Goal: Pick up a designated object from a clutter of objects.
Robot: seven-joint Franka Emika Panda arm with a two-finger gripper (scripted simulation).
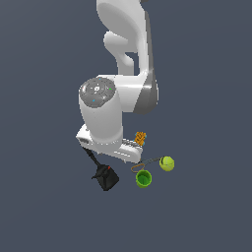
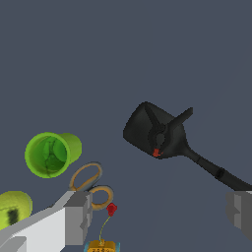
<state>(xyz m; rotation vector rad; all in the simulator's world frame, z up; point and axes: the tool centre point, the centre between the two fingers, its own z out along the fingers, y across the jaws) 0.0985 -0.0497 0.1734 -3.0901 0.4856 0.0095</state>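
The designated object (image 2: 167,134) is a tiny black angular piece with a red spot. It lies on the blade of the black spatula (image 2: 143,129) with one point sticking out past the blade's edge. My gripper (image 2: 158,214) is open. Its two grey fingers (image 2: 78,219) stand wide apart, above the floor and to one side of the object, touching nothing. In the exterior view the object (image 1: 104,170) and the spatula (image 1: 107,179) lie just below the white hand, towards the exterior view's left of the clutter.
A green cup (image 2: 48,154) stands upright beside a yellow-green ball (image 2: 12,209). A pair of scissors with brown looped handles lies between my fingers and the cup. An orange lump (image 2: 101,245) sits close by.
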